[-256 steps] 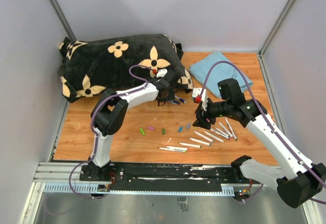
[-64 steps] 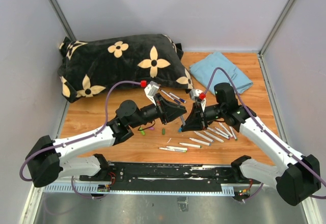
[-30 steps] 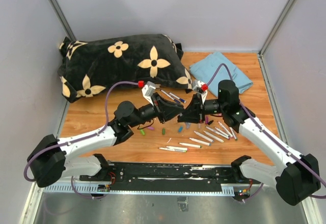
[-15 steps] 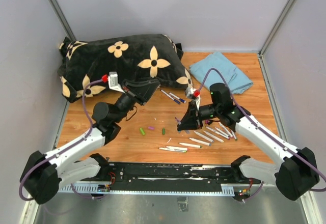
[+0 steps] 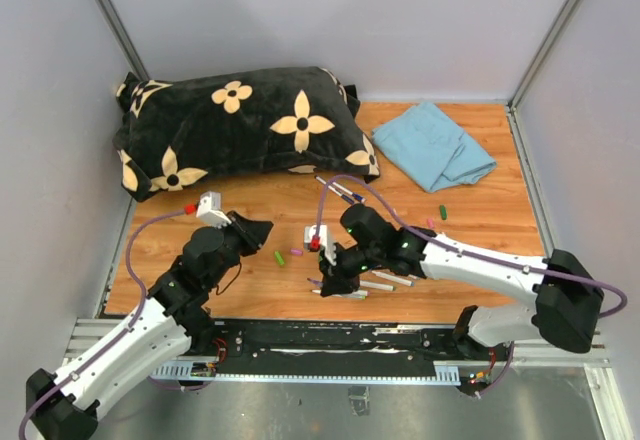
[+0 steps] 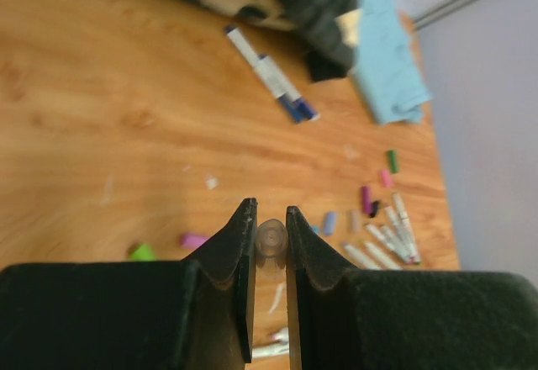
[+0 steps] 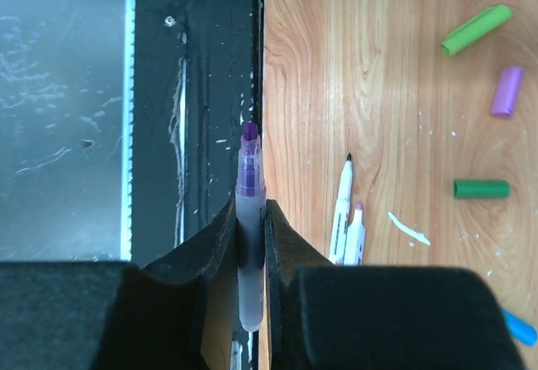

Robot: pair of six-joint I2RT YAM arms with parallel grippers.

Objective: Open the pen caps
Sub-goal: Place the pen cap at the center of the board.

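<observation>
My left gripper [image 5: 257, 228] hangs above the table's left part. In the left wrist view it [image 6: 269, 212] is shut on a small pale pen cap [image 6: 271, 235], seen end-on. My right gripper [image 5: 328, 282] is low near the front edge. It [image 7: 250, 208] is shut on a white pen barrel with a bare purple tip [image 7: 250, 155], pointing left. Loose caps lie on the wood: green [image 7: 477, 29], purple [image 7: 506, 91], dark green [image 7: 481, 188], blue [image 7: 521, 328]. More caps [image 6: 367, 199] lie further right. Two capped pens [image 6: 267, 74] lie by the pillow.
A black flowered pillow [image 5: 235, 125] fills the back left. A blue cloth [image 5: 440, 145] lies at the back right. Several uncapped white pens [image 5: 385, 280] lie near the front edge, two beside my right gripper [image 7: 346, 214]. The black base rail [image 7: 202, 92] runs along the front.
The two grippers met at mid-table, then parted. My left gripper drew back to the near left with the cap. My right gripper swung toward the front edge with the uncapped pen.
</observation>
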